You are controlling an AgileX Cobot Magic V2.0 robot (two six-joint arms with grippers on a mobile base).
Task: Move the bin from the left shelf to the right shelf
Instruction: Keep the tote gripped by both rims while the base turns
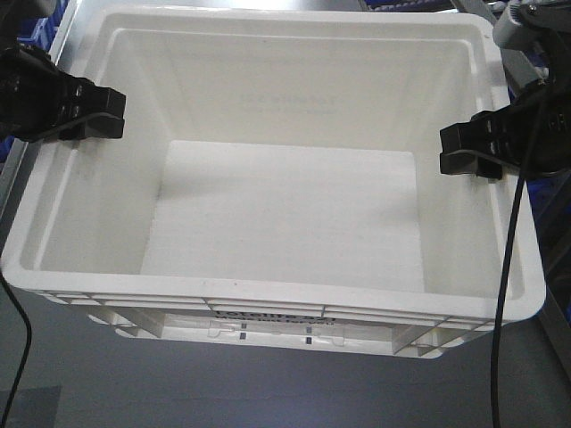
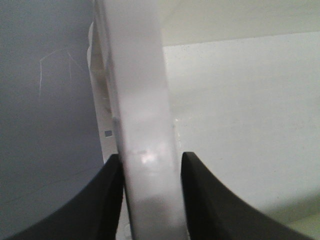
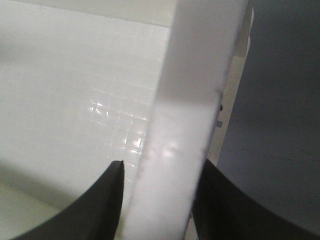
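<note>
Firmly, left jaws clamped on white bin (image 1: 285,214) rim, right jaws likewise, black front print (image 1: 268,315) unreadable.

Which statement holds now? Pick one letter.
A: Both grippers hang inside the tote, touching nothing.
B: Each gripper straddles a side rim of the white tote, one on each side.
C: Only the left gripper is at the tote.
B: the left gripper and the right gripper sit on opposite side rims of the white tote, and each wrist view shows a finger on either side of the rim.
</note>
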